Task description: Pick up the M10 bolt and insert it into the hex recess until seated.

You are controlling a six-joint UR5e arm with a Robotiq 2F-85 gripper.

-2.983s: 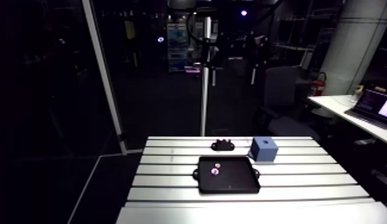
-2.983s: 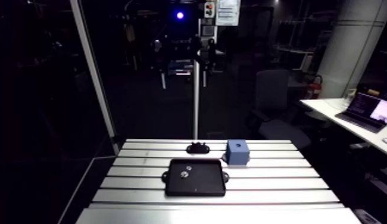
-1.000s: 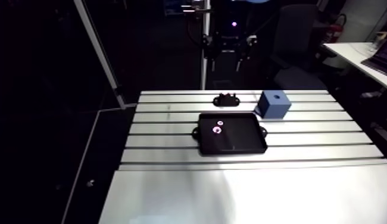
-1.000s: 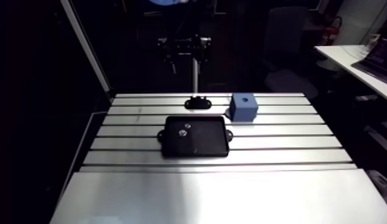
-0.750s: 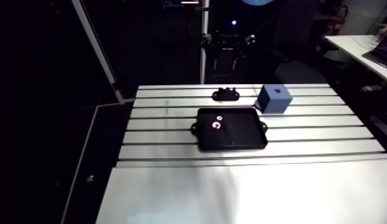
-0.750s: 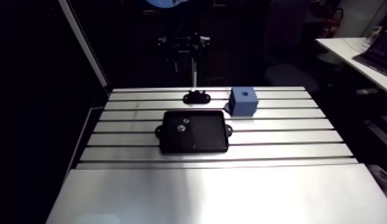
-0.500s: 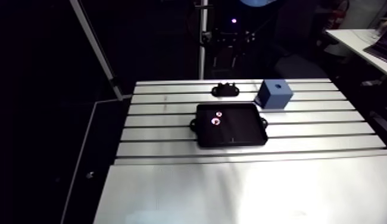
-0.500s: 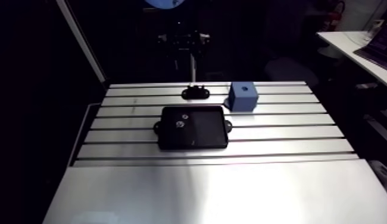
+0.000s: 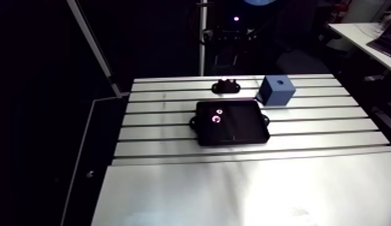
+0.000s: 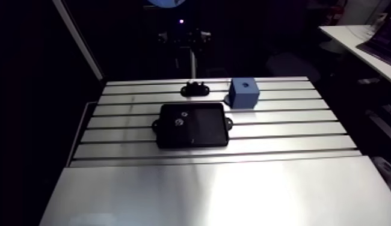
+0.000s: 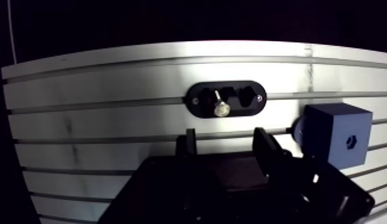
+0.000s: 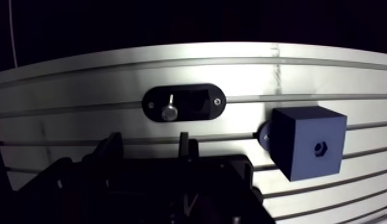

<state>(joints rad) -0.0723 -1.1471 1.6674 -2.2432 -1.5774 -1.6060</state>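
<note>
Only the camera was shifted; nothing on the desk (image 11: 100, 83) was displaced. The gripper (image 11: 224, 140) was held open and empty, short of the black holder (image 11: 203, 95) bearing the M10 bolt (image 11: 220, 109); grasping was judged pending.

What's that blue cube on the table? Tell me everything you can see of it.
The blue cube is a plain, matte block with crisp edges, plastic by its look. Its upward face has one small dark hexagonal recess near the middle, empty. It stands flat and upright on the slotted aluminium table, beside the black bolt holder but apart from it. A small pale round piece shows low on its holder-facing side.
</note>
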